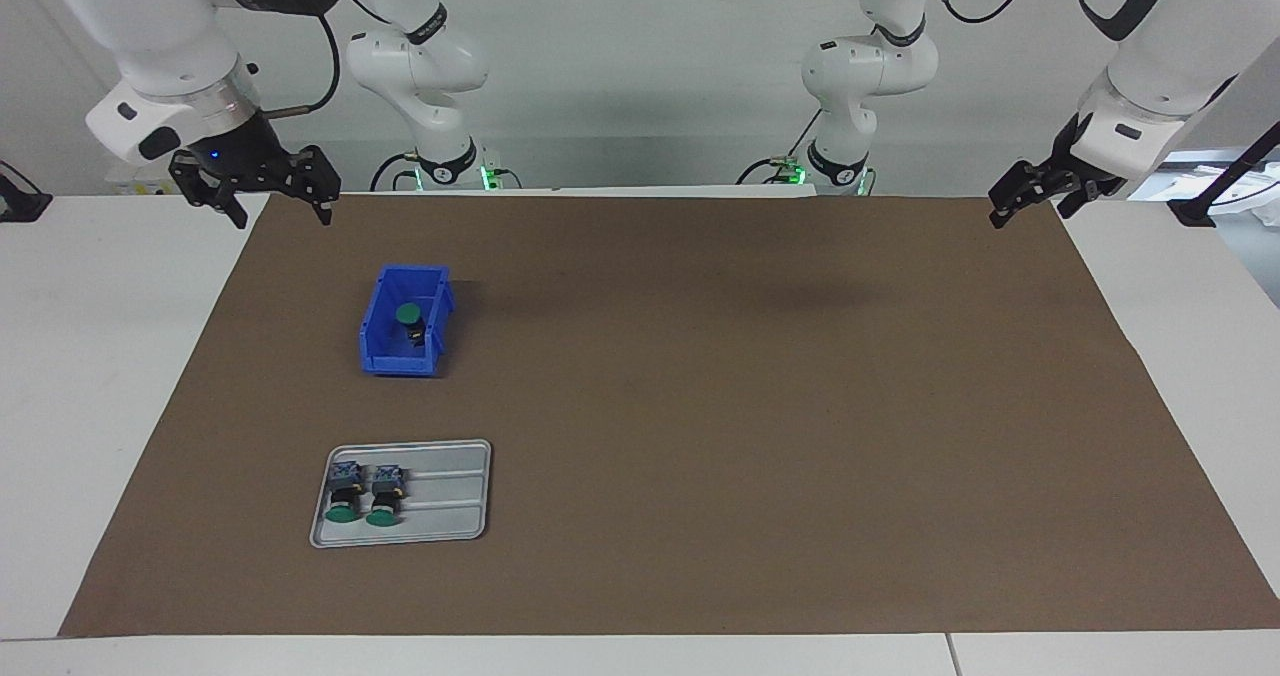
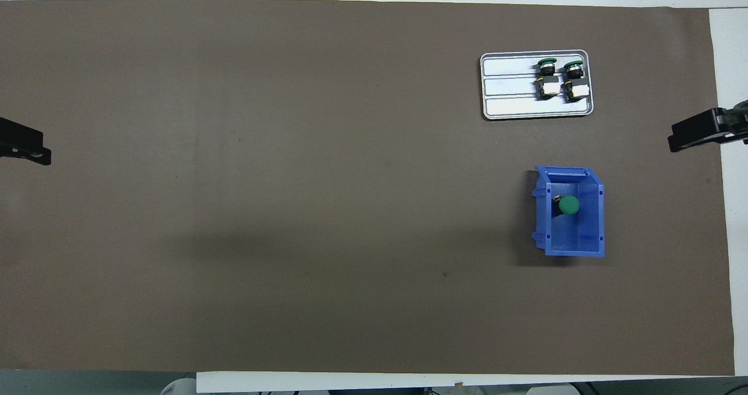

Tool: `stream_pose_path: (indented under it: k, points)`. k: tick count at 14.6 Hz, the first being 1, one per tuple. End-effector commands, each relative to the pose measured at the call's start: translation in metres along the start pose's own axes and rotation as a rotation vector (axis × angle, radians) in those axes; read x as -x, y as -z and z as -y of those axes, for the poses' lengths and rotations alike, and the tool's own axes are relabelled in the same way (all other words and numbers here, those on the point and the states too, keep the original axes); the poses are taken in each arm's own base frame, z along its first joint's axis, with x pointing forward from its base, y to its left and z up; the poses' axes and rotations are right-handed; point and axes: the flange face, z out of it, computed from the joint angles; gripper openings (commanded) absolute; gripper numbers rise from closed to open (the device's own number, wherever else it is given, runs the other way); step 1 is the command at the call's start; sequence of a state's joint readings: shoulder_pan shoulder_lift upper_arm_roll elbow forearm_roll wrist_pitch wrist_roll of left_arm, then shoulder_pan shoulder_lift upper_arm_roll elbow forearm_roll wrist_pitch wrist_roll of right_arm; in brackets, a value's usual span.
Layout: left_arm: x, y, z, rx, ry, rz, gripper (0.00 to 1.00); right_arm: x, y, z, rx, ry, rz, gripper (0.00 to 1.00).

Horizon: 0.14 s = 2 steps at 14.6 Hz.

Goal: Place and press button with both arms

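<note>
- The white worktop (image 1: 60,376) carries a wide brown mat (image 1: 720,406) that covers most of it.
- Both arms wait raised at the left and right ends of the mat, well apart from everything on it.
- The right hand (image 1: 268,206) hangs over the middle of the mat's edge at the right arm's end, fingers spread, grasping nothing.
- The left hand (image 1: 1030,201) hangs over the middle of the mat's edge at the left arm's end, also released and empty.
- A blue bin (image 1: 385,351) stands on the mat toward the right arm's end.
- A grey tray (image 1: 455,501) lies flat on the mat, farther from the robots than the bin.
- One button (image 1: 407,316) stands inside the bin, green cap up.
- Two more buttons (image 1: 345,496) lie on their sides on the tray, side by side at its end toward the right arm, green caps pointing away from the robots.
</note>
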<state>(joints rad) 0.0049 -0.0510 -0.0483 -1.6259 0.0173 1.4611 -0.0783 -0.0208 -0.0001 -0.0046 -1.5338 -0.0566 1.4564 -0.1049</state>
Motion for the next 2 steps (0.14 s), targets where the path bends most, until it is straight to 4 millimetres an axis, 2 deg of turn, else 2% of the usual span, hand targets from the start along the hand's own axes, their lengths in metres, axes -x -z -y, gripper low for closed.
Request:
stream_pose_path:
  k: [1, 2]
  points:
    - [-0.0065, 0.0110, 0.0011, 0.010, 0.007, -0.024, 1.00, -0.0012, 0.0009, -0.0025, 0.001, -0.006, 0.007, 1.00]
    - [-0.0069, 0.0112, 0.0019, 0.010, 0.009, -0.027, 1.00, -0.0012, 0.0009, -0.0025, 0.001, -0.006, 0.007, 1.00]
